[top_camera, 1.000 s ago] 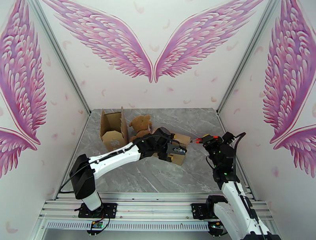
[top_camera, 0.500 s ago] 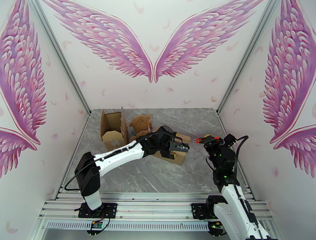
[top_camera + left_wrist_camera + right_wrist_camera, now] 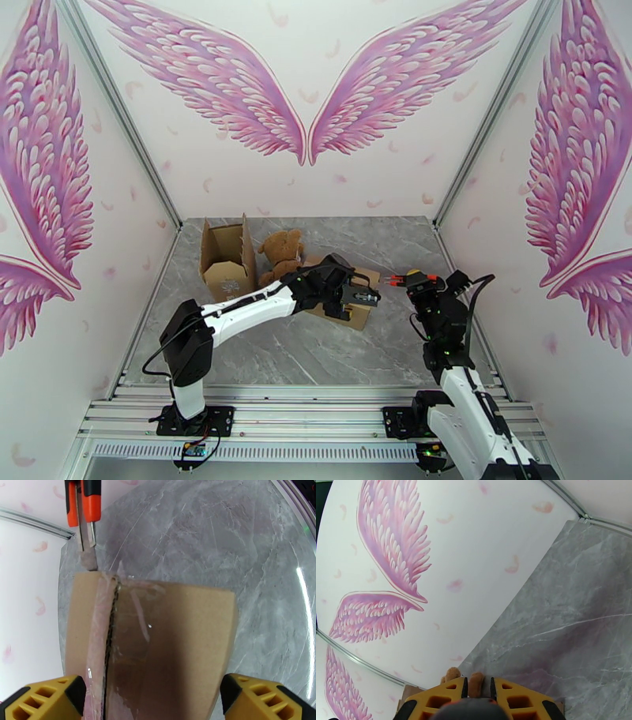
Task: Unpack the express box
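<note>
The express box is a small brown carton in mid-table, its taped top seam slit along its length. My left gripper is open just above the box top, and its yellow fingers straddle the box's width; I cannot tell if they touch it. My right gripper is shut on an orange utility knife. The knife's blade points at the far end of the seam. In the right wrist view the dark knife handle sits between the yellow fingers.
An opened, empty-looking carton stands at the back left with its flaps up. A brown teddy bear sits beside it, just behind the box. The pink side walls and aluminium rails bound the grey marble table.
My left arm's elbow and shoulder link have swung right and forward while its gripper stayed over the box. The right arm with the knife has barely shifted.
</note>
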